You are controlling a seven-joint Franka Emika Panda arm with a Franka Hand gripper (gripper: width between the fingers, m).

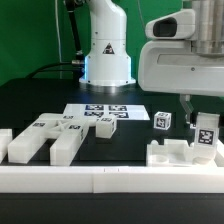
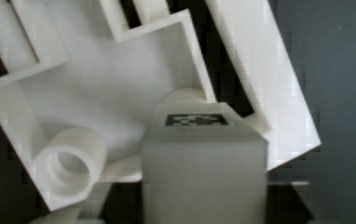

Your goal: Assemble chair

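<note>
My gripper (image 1: 203, 131) hangs at the exterior view's right, shut on an upright white tagged bar (image 1: 207, 134) of the chair. In the wrist view this bar (image 2: 201, 150) fills the gap between my two fingers, its tag facing the camera, with my gripper (image 2: 201, 202) clamped on both its sides. Just under it lies a white notched chair piece (image 1: 176, 153), seen from the wrist as a broad slab (image 2: 113, 95) with a round peg (image 2: 65, 162) beside it. A small tagged block (image 1: 161, 121) stands a little to the left of my fingers.
Three more white chair parts (image 1: 40, 138) (image 1: 70, 137) (image 1: 105, 126) lie at the exterior view's left. The marker board (image 1: 112, 110) lies behind them, before the robot base (image 1: 106, 55). A long low white border rail (image 1: 100, 181) runs along the front.
</note>
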